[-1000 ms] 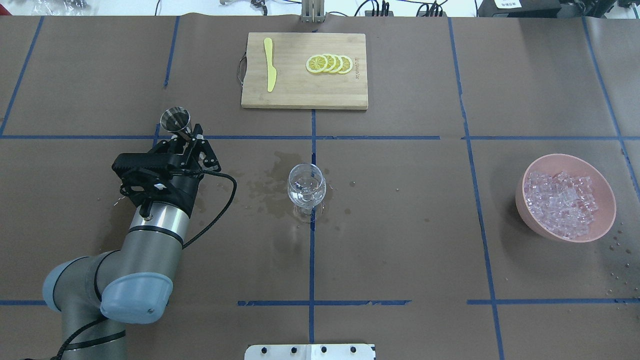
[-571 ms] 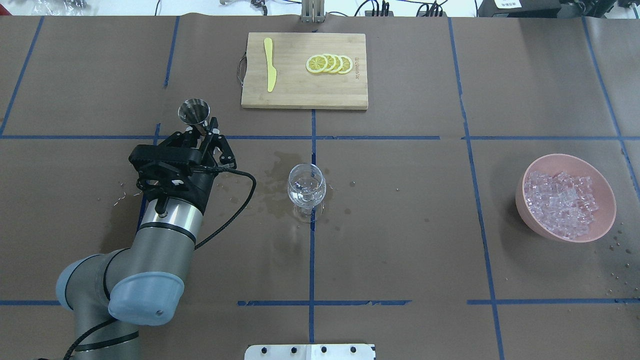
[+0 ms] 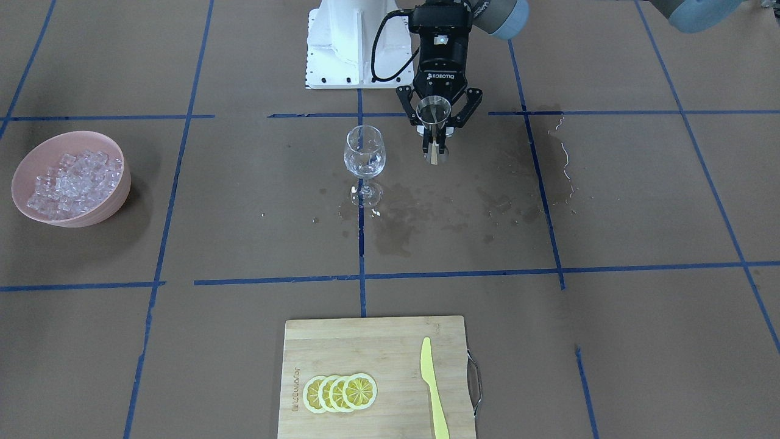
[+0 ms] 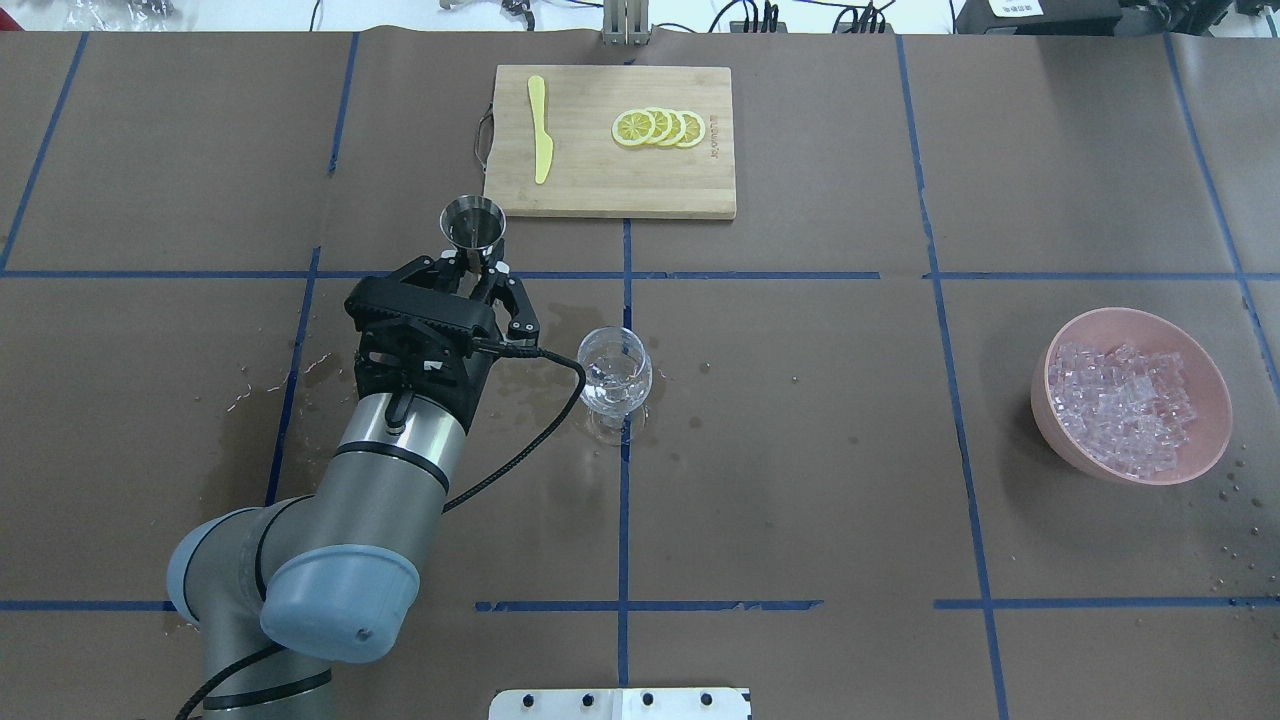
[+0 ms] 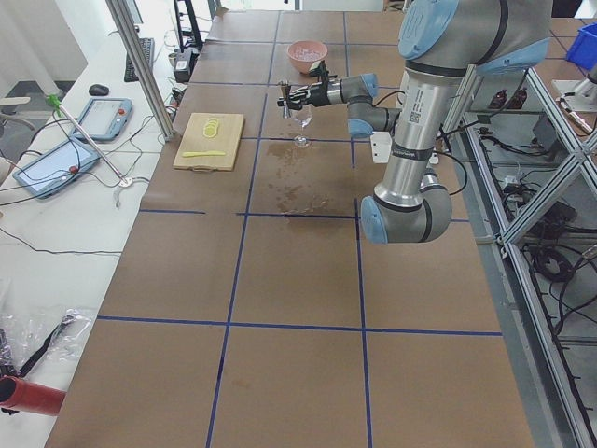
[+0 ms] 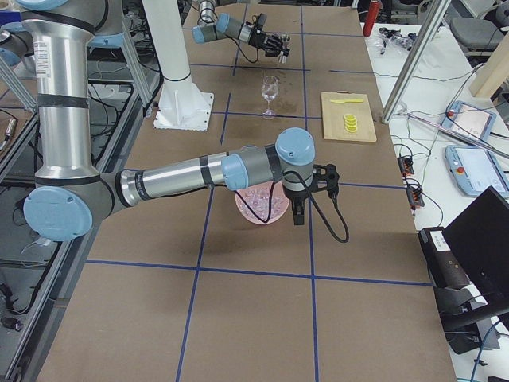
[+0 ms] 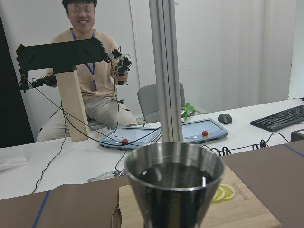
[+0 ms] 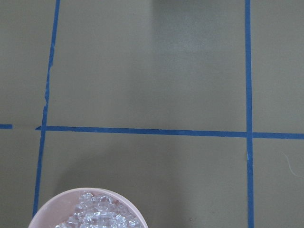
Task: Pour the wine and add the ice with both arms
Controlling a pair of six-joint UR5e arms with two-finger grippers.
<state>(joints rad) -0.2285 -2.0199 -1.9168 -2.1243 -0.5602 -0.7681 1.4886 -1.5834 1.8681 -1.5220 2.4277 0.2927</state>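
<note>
The left jaws clamp the upright jigger (image 4: 474,222) of wine (image 7: 173,173) just beside the wine glass (image 4: 613,375), so pouring and icing look undone; ice (image 4: 1128,405) lies well apart from it, and the right jaws are open and empty.

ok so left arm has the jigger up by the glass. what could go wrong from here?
1. The jigger, clamped in the left gripper, sits beside the wine glass, not over its narrow mouth. Tipping from here would likely spill onto the table, where wet stains show.
2. The gripper's cable loops close to the stemmed glass, so a sideways move could knock it over.
</note>
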